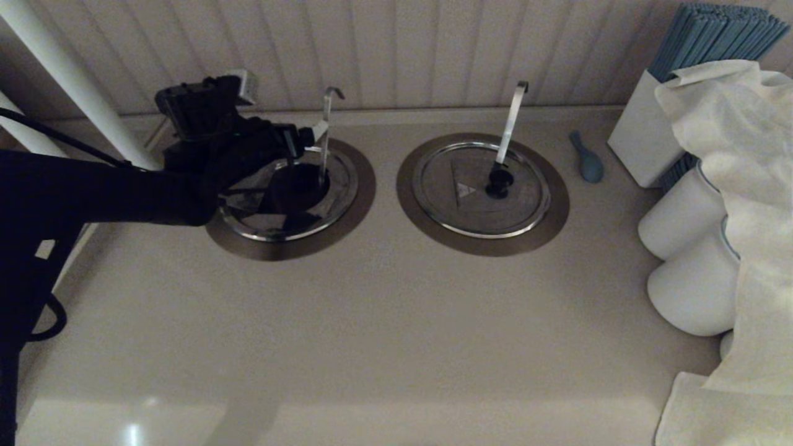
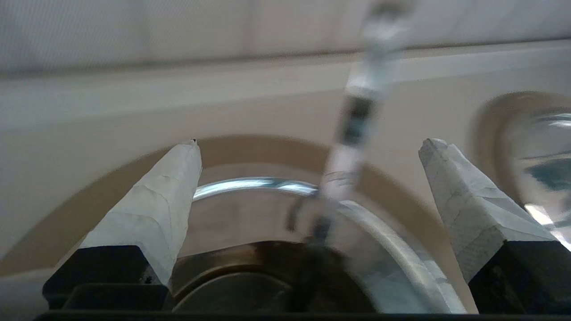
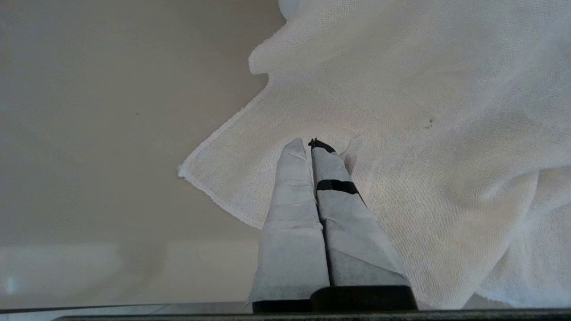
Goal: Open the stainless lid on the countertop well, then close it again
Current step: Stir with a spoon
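The countertop lay broad and bare toward the robot, bounded at the back by the panelled wall. The countertop well sat at back left, its stainless lid lying within the flange, partly hidden by the left arm. The thin hooked handle rose from it just beside the left gripper, between its fingers in the wrist view. A twin lid with a wider handle lay to the right, then a blue spoon, white jars and a draped cloth. The left gripper's fingers were spread wide over the lid, holding nothing. The right gripper, fingers pressed together, hung over the cloth.
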Robot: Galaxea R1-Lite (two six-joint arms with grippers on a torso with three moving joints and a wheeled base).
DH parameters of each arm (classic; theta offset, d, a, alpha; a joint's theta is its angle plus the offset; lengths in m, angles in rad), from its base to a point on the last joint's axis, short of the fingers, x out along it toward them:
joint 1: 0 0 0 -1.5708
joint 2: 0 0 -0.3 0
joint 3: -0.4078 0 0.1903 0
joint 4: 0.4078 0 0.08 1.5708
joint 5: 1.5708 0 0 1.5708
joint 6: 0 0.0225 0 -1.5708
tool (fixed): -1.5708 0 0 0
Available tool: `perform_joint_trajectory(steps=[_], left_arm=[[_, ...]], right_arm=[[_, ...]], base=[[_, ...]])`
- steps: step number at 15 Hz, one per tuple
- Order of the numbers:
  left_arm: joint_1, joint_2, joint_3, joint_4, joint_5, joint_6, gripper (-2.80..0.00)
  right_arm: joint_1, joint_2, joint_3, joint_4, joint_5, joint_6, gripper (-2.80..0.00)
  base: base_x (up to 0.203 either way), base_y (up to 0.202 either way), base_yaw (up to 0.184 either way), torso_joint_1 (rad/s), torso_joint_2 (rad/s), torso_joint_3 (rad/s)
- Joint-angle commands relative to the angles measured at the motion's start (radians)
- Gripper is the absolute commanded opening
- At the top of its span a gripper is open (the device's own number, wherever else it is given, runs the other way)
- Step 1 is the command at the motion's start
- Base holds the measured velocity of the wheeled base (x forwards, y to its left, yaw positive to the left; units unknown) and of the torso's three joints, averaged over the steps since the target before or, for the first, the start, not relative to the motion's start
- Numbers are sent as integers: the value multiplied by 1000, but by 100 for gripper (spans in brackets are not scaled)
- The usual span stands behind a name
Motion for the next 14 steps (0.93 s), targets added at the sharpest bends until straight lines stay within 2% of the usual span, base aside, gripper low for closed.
perform_joint_trajectory(steps=[1,5,8,11,14], left_arm=[[-14,80,-49,-5,10,-1,0],[-29,194,-177,-5,114,-1,0],[-46,221,-198,-5,127,-2,0],[-50,262,-267,-5,209,-4,0],[-71,260,-268,-7,219,-16,0]], right_arm=[[0,0,0,0,0,0,-280],[0,0,0,0,0,0,-280],[0,0,0,0,1,0,-280],[0,0,0,0,0,0,-280],[0,1,0,0,0,0,-280]], base=[[0,0,0,0,0,0],[0,0,0,0,0,0],[0,0,0,0,0,0],[0,0,0,0,0,0],[0,0,0,0,0,0]])
